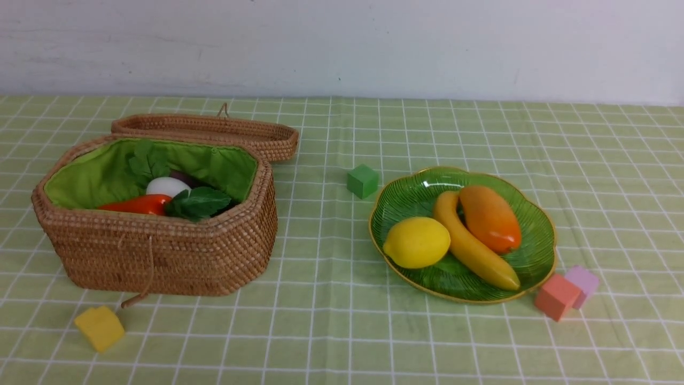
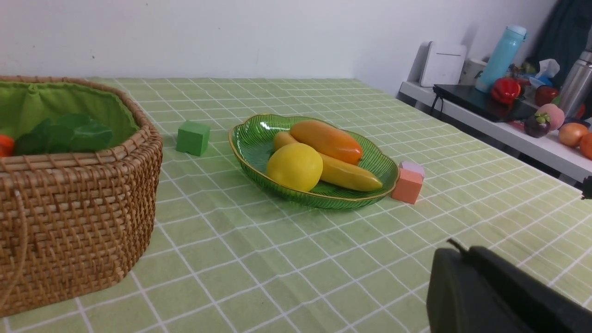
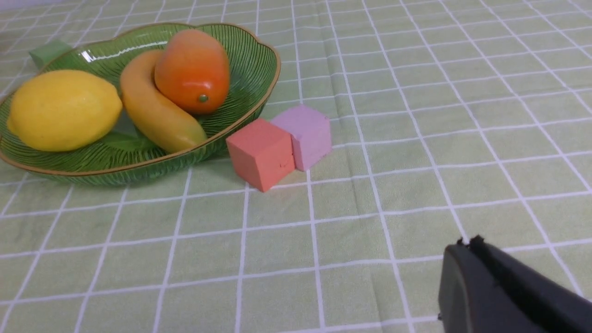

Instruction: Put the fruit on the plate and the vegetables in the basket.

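Closed and empty, the left gripper shows only as a dark tip low in its wrist view, poised above bare cloth near the basket's right end; the right gripper, likewise shut with nothing between its jaws, hangs over the checked green tablecloth on the near right side of the plate. Neither arm appears in the front view.

Nearest the right gripper, an orange-red foam block and a pale purple foam block sit touching each other, just beside the near right rim of the green glass plate. On the plate lie all three fruits: the lemon at the near left, the banana curving across the middle, and the mango on the far right, resting against the banana.

A green foam block stands just off the plate's far left edge, between plate and basket. The wicker basket occupies the left of the table, its lid thrown back behind it and its green lining showing. Inside, the red-orange carrot and the white radish are visible with their green leaves, and something dark purple, probably the eggplant, peeks out beyond the radish. A yellow foam block lies on the cloth near the basket's near left corner.
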`<state>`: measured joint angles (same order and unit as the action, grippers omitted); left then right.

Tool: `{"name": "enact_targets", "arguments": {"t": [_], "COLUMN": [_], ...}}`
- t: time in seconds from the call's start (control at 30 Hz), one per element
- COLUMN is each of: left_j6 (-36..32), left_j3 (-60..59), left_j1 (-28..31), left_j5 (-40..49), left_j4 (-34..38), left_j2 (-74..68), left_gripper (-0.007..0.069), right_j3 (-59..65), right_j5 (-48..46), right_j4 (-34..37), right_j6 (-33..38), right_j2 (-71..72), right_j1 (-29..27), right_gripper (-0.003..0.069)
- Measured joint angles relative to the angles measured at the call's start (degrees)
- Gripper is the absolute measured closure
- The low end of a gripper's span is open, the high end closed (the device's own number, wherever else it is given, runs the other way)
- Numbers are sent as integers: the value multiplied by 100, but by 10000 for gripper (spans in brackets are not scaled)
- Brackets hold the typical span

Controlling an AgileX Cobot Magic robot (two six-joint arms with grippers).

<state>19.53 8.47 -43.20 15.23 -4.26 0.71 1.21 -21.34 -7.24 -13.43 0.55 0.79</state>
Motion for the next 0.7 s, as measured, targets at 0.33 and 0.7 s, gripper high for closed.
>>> {"name": "enact_targets", "arguments": {"t": [0.33,0.7], "left_j6": [0,0], "left_j3": [0,0], "left_j1": [0,0], "left_j5": [0,-5], "left_j4": [0,-76], "left_j2": [0,0], "left_gripper": [628,628], "right_j3": [0,0], "right_j5": [0,0], "right_j4": [0,-6], "right_j6": [-3,-3], "right_j2": [0,0], "right_j1": [0,0], "right_gripper": [664,660]}}
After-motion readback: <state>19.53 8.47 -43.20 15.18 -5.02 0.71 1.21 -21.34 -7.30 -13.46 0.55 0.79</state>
